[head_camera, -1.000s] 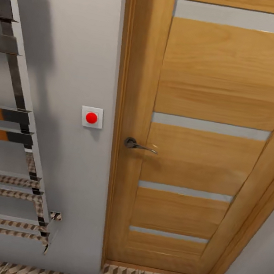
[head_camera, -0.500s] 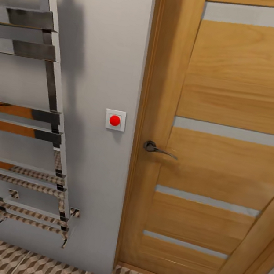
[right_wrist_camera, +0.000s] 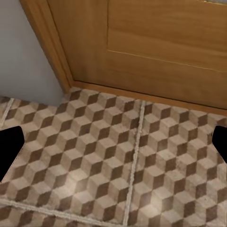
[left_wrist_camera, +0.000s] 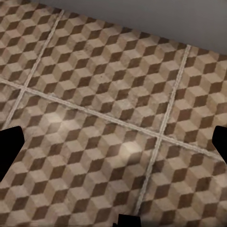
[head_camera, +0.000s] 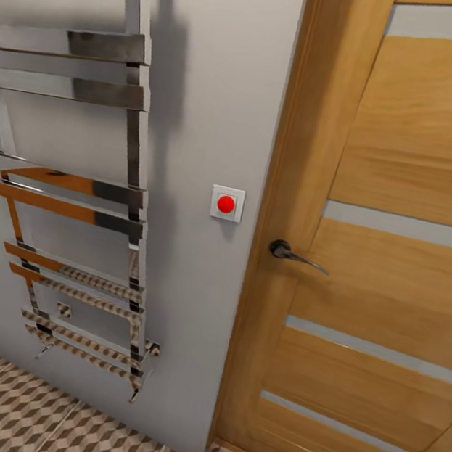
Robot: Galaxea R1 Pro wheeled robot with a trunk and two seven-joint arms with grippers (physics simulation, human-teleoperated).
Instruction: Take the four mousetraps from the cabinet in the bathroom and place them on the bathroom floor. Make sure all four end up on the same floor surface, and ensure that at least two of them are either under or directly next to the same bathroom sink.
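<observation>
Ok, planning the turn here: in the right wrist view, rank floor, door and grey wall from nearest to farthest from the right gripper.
1. Floor, directly below the right gripper.
2. Door and grey wall, ahead of it, side by side: too close to call.

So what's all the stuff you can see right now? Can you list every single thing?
towel rail: one, shiny chrome ladder shape, on the grey wall, left in the head view.
wall switch: one, white plate with a red round button, on the wall between the towel rail and the door.
door: one, orange-brown wood with pale grey stripes, shut, right of the switch.
door handle: one, dark metal lever, on the door's left edge.
wall: grey, plain.
bathroom floor: large tiles, brown, beige and white cube pattern, below everything.
left end effector: black fingertips wide apart, nothing between them, over the tiles.
right end effector: black fingertips wide apart, empty, over the tiles near the door's foot.
</observation>
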